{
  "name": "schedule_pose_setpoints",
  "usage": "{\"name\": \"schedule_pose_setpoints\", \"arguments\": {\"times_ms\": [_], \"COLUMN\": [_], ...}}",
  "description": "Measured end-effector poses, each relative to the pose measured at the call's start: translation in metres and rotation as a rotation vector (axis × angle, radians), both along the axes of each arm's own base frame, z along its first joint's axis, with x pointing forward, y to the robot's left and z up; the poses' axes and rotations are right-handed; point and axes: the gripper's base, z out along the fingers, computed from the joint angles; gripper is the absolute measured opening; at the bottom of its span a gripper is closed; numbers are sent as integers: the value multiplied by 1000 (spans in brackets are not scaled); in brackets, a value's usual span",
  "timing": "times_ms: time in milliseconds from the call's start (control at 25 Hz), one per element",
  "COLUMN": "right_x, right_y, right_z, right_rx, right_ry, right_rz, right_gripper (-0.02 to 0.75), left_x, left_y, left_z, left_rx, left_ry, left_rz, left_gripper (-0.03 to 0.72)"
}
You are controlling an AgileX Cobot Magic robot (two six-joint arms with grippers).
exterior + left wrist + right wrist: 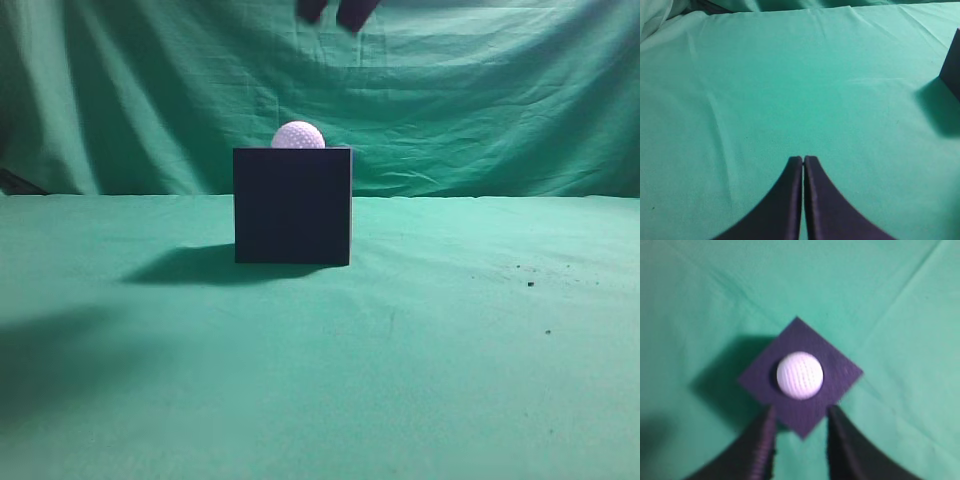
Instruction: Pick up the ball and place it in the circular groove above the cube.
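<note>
The white dimpled ball (298, 136) rests in the round groove on top of the black cube (292, 208), which stands on the green cloth. The right wrist view looks straight down on the ball (799, 375) and the cube's top (840, 372). My right gripper (799, 412) is open and empty, well above the cube; its fingertips (336, 12) show at the top edge of the exterior view. My left gripper (803, 160) is shut and empty over bare cloth, with the cube's edge (952, 65) at far right.
A green cloth (450, 350) covers the table and hangs as a backdrop (500, 100). A few dark specks (530, 283) lie on the cloth at right. A dark shadow falls at the left front.
</note>
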Motion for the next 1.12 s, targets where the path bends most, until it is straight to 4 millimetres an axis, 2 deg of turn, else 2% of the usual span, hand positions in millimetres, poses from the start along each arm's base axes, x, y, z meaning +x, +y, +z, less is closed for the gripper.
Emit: {"name": "schedule_pose_setpoints", "arguments": {"times_ms": [80,200,400,640,720,800,880,1120], "right_x": [-14,-36,-75,-129,-149,-169,-186,-220], "right_y": [-11,-28,-60,-107,-123,-140,-154,-181], "right_z": [18,44,85,141,151,153,146,101], "right_rx": [-23,-32,-24,103,142,163,164,243], "right_ry": [16,41,60,-86,-125,-158,-171,-268], "right_rz": [8,-2,-44,-134,-140,-144,-151,-143], "right_gripper": [109,0,0,0,0,0,0,0], "left_x": [0,0,0,0,0,0,0,0], "left_y": [0,0,0,0,0,0,0,0], "left_z": [0,0,0,0,0,0,0,0], "left_rx": [0,0,0,0,0,0,0,0], "left_ry": [0,0,0,0,0,0,0,0], "left_rz": [0,0,0,0,0,0,0,0], "left_gripper": [0,0,0,0,0,0,0,0]}}
